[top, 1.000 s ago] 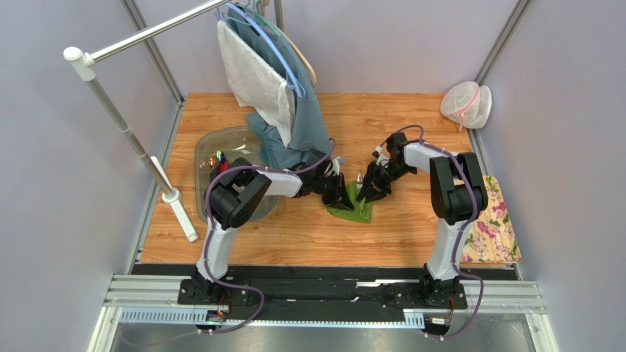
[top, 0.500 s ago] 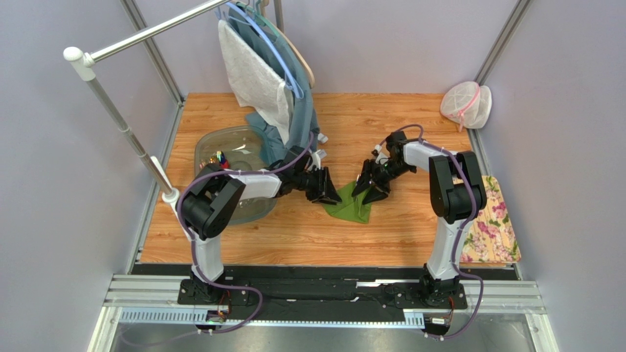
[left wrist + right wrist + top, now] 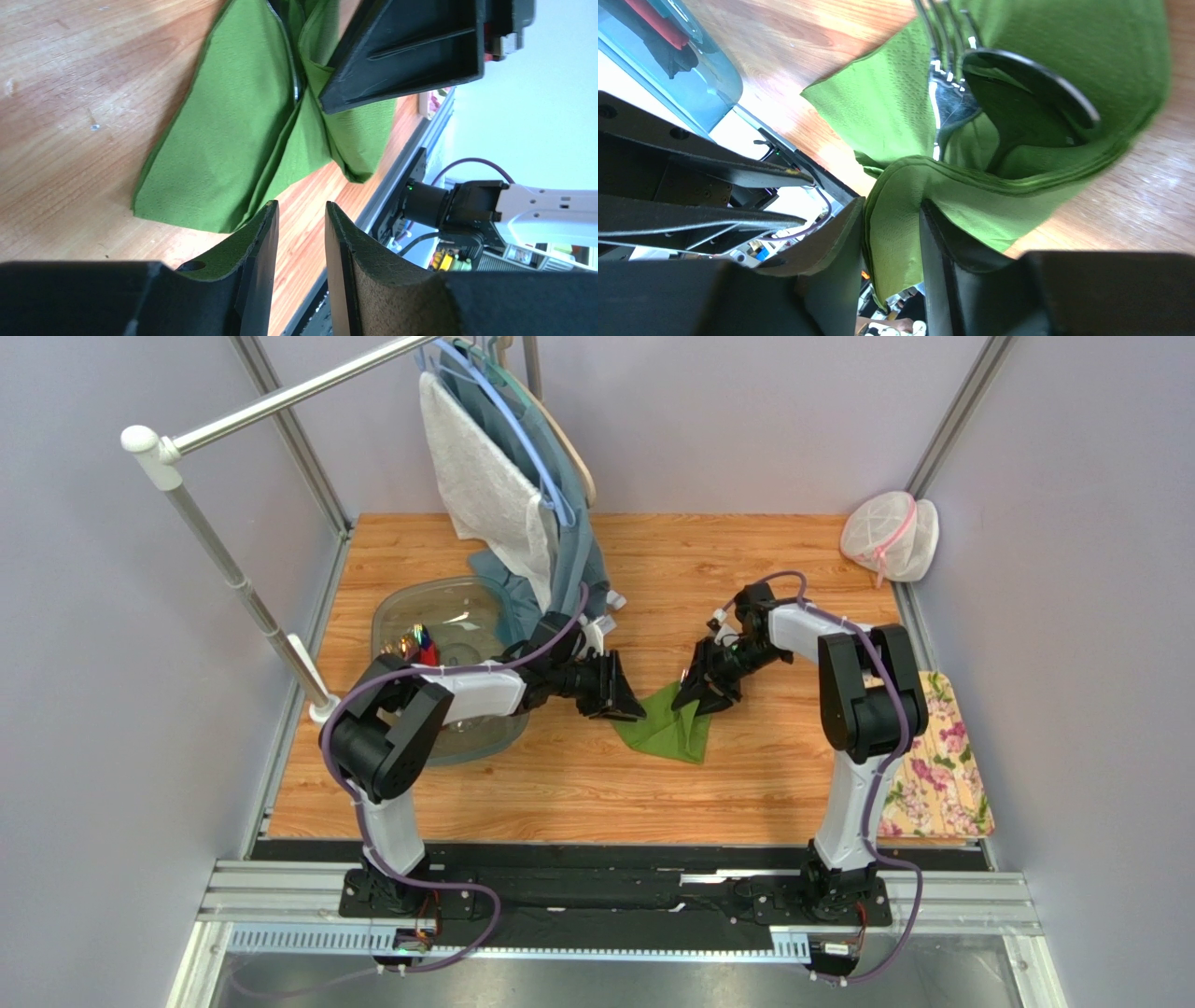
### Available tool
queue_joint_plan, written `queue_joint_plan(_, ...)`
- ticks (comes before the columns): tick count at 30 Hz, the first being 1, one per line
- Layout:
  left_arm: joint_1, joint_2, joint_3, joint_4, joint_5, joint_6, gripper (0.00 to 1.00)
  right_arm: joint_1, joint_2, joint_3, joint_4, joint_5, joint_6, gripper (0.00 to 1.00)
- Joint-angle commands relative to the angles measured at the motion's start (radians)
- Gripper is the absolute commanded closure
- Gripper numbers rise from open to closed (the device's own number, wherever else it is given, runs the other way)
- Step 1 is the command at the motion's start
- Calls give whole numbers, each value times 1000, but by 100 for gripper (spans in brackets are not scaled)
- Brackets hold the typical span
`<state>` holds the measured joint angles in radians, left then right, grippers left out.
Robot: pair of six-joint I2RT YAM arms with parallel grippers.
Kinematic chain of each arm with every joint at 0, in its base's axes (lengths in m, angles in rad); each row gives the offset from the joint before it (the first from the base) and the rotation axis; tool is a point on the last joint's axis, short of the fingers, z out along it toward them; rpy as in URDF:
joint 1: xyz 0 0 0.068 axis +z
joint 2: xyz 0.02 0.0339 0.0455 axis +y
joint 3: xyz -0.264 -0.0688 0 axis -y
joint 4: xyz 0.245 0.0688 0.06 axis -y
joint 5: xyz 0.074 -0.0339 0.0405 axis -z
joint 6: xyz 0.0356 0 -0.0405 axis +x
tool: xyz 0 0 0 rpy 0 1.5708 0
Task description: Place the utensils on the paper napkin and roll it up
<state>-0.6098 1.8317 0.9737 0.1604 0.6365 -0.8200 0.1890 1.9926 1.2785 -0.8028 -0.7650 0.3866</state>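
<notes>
My right jaws are part open around a folded edge of the green napkin [image 3: 662, 727], which lies mid-surface [image 3: 786, 770] wrapped around a fork [image 3: 945, 91] and spoon [image 3: 1032, 84]. My left jaws hover just beside it, narrowly spread, empty.

Crumpled green paper napkin [image 3: 659, 731], folded over a silver fork [image 3: 946, 91], one fold raised

We see a clear plastic tub [image 3: 456, 602] on the wooden surface [image 3: 786, 770]; a teal-blue garment [image 3: 508, 595] hangs just behind it; a flowered pink mat [image 3: 947, 763] lies at right.
</notes>
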Motion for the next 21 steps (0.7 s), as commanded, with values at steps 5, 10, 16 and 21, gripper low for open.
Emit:
queue_joint_plan(5,7,-84,-7,108,61,24,59,24,12,58,25,-36,51,50)
queue_joint_plan(10,-30,-121,36,67,20,140,58,33,25,64,24,-31,57,44)
queue_joint_plan(16,-128,-153,53,83,-46,323,64,40,38,70,21,-30,66,34)
queue_joint_plan(21,-217,-161,46,117,-115,532,73,38,48,70,20,-33,69,31)
